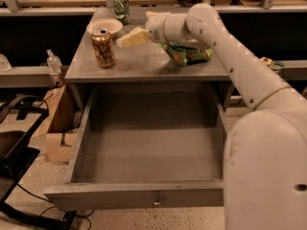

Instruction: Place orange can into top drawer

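The claw (122, 41) hangs just right of the orange can (103, 48), above the worktop (144, 68). Further right of the orange can, the arm (225, 51) covers the top of a green bag (189, 56). Behind the orange can, a white bowl (108, 25) is partly hidden. Well in front of the orange can, the right front corner of the top drawer (144, 195) vanishes behind the arm, itself cut off by 2 edges.
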Robot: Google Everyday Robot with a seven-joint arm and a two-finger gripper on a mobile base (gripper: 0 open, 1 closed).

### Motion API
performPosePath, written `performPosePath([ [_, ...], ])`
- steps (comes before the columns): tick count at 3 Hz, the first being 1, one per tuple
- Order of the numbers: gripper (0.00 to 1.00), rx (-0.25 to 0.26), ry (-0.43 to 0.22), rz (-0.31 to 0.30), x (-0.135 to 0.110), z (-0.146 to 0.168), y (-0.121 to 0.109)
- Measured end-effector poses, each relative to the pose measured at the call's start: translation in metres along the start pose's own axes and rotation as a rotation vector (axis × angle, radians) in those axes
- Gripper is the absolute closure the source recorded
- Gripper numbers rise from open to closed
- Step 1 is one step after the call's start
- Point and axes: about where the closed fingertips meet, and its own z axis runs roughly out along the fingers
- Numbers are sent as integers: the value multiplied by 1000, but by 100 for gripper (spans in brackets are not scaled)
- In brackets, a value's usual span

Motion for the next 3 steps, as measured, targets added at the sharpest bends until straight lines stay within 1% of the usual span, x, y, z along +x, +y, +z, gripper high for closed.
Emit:
performPosePath([
  [1, 0, -89, -15, 0, -15, 40, 27],
  [2, 0, -141, -56, 30, -31, 54, 53],
  [3, 0, -184, -73, 83, -32, 60, 81],
])
